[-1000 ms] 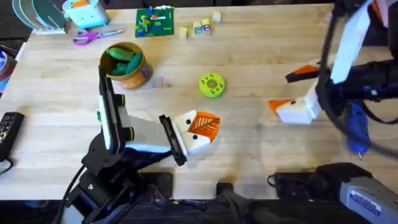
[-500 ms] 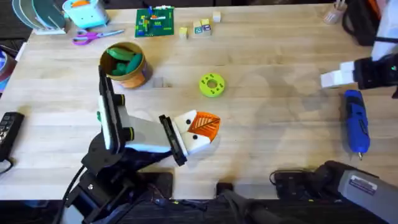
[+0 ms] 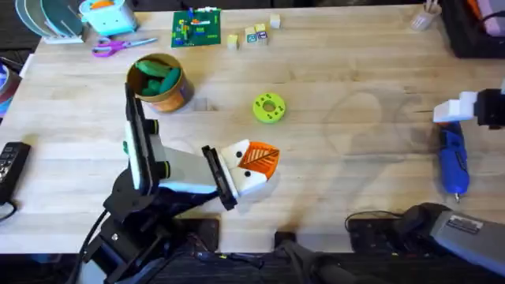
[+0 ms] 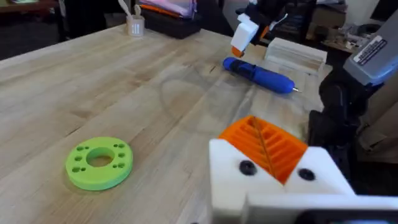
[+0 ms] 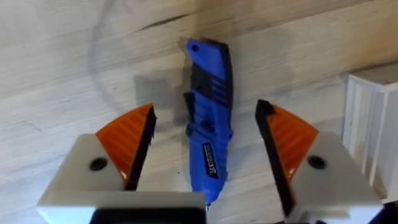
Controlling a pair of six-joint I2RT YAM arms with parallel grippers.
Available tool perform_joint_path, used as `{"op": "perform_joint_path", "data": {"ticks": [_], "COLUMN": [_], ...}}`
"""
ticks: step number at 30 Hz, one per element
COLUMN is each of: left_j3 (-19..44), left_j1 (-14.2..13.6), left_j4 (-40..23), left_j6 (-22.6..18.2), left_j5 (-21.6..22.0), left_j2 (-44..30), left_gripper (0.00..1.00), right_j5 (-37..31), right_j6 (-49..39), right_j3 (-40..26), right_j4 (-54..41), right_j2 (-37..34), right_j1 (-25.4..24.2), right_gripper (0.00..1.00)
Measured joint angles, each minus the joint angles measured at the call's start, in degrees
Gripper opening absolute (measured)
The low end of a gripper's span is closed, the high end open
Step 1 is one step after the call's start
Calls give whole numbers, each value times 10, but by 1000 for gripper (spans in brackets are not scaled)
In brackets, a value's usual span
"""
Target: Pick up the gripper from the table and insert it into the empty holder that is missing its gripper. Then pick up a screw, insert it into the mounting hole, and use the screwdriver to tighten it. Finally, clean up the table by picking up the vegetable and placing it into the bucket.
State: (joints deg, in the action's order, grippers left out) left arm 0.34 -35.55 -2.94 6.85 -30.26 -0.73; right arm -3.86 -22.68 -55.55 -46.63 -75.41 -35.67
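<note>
Right hand [image 5: 205,155] is spread wide open right over the screwdriver [image 5: 208,124], which lies flat on the counter [image 3: 339,173] at its right edge. I'd center it between the pads, drop straight, then squeeze mid-body. Left hand [image 3: 256,164] sits clenched, empty.

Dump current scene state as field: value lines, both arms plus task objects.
left gripper: low over the table near centre, orange pads together, nothing between them
right gripper: jaws open, straddling the screwdriver, not gripping it
screwdriver: lying flat on the table at the right side
bucket: upright at the upper left, green vegetable inside
green disc: flat on the table, between bucket and screwdriver
</note>
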Motion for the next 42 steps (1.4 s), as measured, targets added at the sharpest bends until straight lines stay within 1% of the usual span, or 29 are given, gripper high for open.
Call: {"op": "perform_joint_path", "data": {"ticks": [4, 11, 18, 23, 26, 37, 42], "left_j3": [0, 0, 0, 0, 0, 0, 0], "left_j1": [0, 0, 0, 0, 0, 0, 0], "left_j4": [0, 0, 0, 0, 0, 0, 0], "left_j6": [0, 0, 0, 0, 0, 0, 0], "left_j5": [0, 0, 0, 0, 0, 0, 0], "left_j2": [0, 0, 0, 0, 0, 0, 0], "left_gripper": [6, 6, 6, 6, 6, 6, 6], "right_j5": [0, 0, 0, 1, 3, 2, 2], "right_j6": [0, 0, 0, 2, 2, 2, 2], "right_j3": [0, 0, 0, 0, 0, 0, 0], "right_j4": [-3, 12, 29, 29, 29, 27, 24], "right_j2": [-40, -111, -162, -166, -166, -166, -166], "right_j1": [-9, -10, -10, -10, -10, -10, -10], "right_gripper": [994, 994, 982, 949, 907, 716, 713]}}
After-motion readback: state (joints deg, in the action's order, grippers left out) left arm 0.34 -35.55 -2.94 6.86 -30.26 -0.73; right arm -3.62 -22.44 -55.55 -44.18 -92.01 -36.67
